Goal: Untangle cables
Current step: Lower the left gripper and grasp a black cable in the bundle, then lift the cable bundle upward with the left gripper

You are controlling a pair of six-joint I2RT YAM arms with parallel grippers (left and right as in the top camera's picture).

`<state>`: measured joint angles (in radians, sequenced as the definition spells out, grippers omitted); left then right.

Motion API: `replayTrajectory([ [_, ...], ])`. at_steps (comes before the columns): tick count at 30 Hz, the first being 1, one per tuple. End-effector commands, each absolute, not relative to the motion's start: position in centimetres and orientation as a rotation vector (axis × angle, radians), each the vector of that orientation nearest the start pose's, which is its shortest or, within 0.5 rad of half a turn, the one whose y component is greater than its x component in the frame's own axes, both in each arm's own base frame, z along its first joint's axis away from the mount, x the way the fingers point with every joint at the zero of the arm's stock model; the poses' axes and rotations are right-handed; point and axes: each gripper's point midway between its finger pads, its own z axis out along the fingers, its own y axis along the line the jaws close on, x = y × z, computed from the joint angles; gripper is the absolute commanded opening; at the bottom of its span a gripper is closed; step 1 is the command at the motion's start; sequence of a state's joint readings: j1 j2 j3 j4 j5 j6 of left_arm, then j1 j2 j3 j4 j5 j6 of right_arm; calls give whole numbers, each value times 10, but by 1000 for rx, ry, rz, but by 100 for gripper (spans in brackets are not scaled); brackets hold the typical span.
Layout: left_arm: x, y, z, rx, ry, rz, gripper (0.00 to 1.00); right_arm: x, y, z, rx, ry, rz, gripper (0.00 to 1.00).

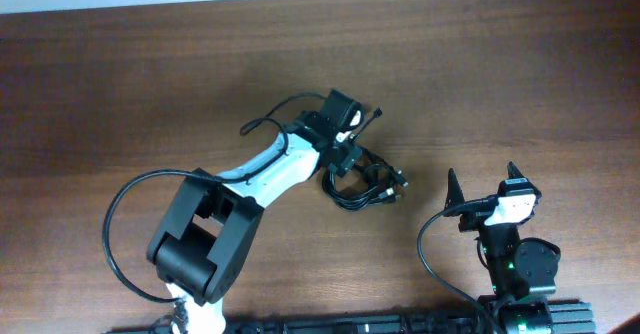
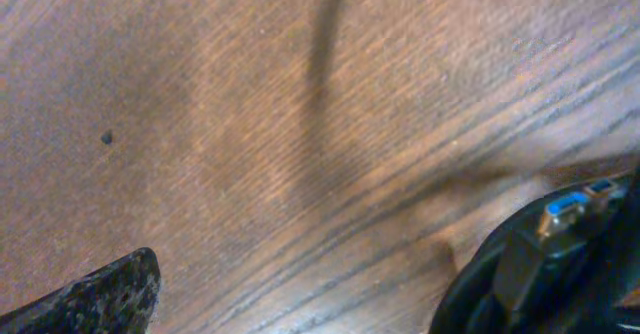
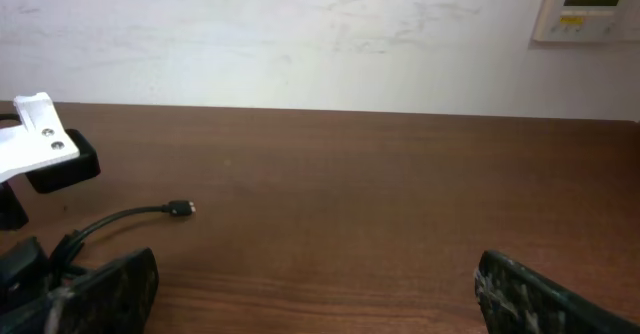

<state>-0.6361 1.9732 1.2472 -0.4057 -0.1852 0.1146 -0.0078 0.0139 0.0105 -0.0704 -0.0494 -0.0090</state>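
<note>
The cables point(image 1: 366, 186) are thin black cords bunched in a tangle at the table's middle. One strand ends in a small plug point(image 1: 378, 114) just beyond it. My left gripper point(image 1: 345, 139) is over the tangle's far edge. In the left wrist view its jaws point(image 2: 320, 304) are open over bare wood, with black cords and blue-tipped plugs point(image 2: 565, 206) at the right jaw. My right gripper point(image 1: 482, 186) is open and empty, to the right of the tangle. Its wrist view point(image 3: 320, 294) shows a strand with a plug point(image 3: 180, 208) at the left.
The wooden table point(image 1: 150, 84) runs to a white wall point(image 3: 300, 34) at the back. The left arm's white link point(image 3: 35, 139) shows at the left edge of the right wrist view. Thick black robot wires point(image 1: 115, 234) loop by the left base.
</note>
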Motion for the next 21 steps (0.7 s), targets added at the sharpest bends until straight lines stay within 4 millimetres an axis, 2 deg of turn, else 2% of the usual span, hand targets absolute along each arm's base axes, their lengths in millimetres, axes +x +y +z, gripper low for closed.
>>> replayTrajectory([
  [1,387,-242,17,889,2494,92,99,246,4,157,-34,1643,13,99],
  [2,388,-243,18,887,2490,90,97,246,4,157,-34,1643,13,99],
  [3,389,-243,18,885,2487,88,84,246,4,157,-34,1643,13,99],
  [5,391,-245,20,880,2477,84,47,246,4,157,-34,1643,13,99],
  [6,391,-246,20,879,2474,81,20,246,4,157,-34,1643,13,99],
  [7,392,-246,20,878,2473,81,3,246,4,157,-34,1643,13,99],
  [8,392,-245,20,878,2473,81,0,246,4,157,-34,1643,13,99],
  [16,394,-247,23,873,2464,77,0,246,4,157,-34,1643,13,99],
  [19,406,-258,42,852,2420,49,0,246,4,157,-34,1643,13,99],
  [21,410,-276,61,863,2383,-61,0,246,4,157,-34,1643,13,99],
])
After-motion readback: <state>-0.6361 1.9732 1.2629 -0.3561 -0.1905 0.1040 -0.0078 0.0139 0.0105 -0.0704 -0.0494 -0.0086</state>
